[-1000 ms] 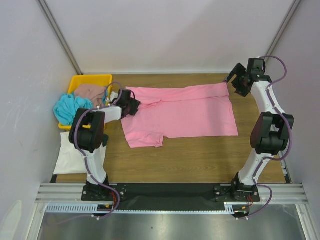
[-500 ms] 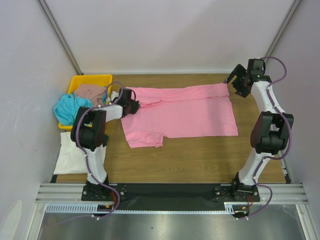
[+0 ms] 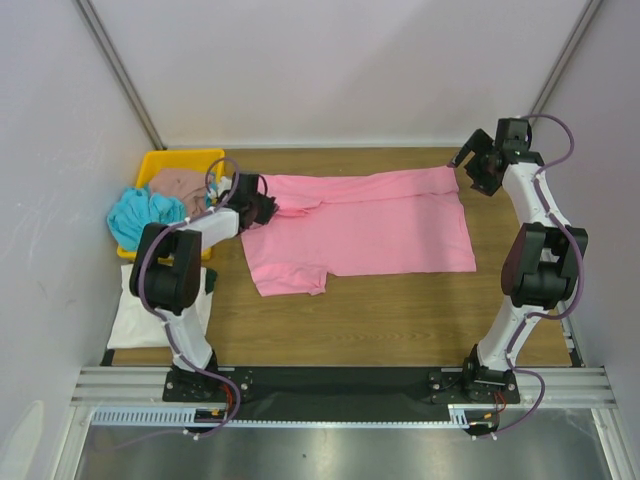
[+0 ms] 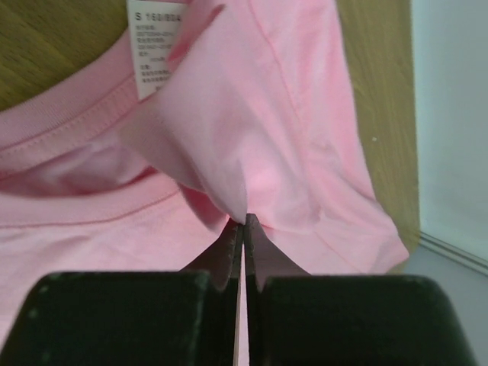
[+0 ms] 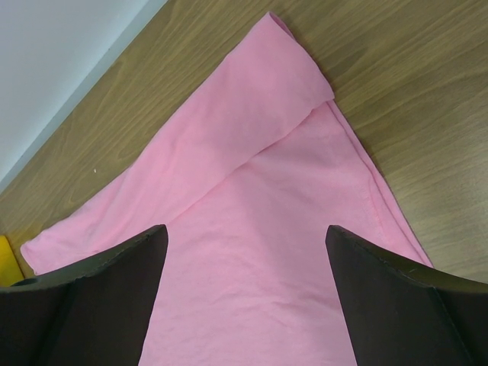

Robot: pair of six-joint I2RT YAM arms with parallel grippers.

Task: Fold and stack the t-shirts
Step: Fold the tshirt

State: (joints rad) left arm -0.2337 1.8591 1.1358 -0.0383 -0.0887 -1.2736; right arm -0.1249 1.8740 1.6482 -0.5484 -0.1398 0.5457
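**At the collar, your grip is thin and one-sided**

Nearest the arm bases, on the left, the cream-white t-shirt (image 3: 150, 312) lies flat, partly under your left arm. A wide elbow swing could drag it out of shape.

Mid-table, the bright pink t-shirt (image 3: 380, 225) lies spread on the wooden table (image 3: 400, 320), one sleeve pointing toward you. Your left gripper (image 4: 242, 226) has its jaws closed on a small peak of that pink cloth, just beside the collar and its size label (image 4: 156, 47). Only the very tips bite. If you lift fast, the fabric may slide out, or you may carry one layer while the layer beneath stays down and bags.

Just left of that grip, the turquoise t-shirt (image 3: 140, 215) spills over the rim of the yellow tray (image 3: 185, 157), with the dusty brown-pink t-shirt (image 3: 180, 184) behind it. Pulling leftward could snag either one.

Farthest out, your right gripper (image 5: 248, 255) hangs above the far right corner of the pink shirt with its jaws wide apart, holding nothing. The hem there is rolled over on itself. Close on it carelessly and you may catch only the roll. If you move the left arm alone, the shirt will likely skew and drag across the wood.
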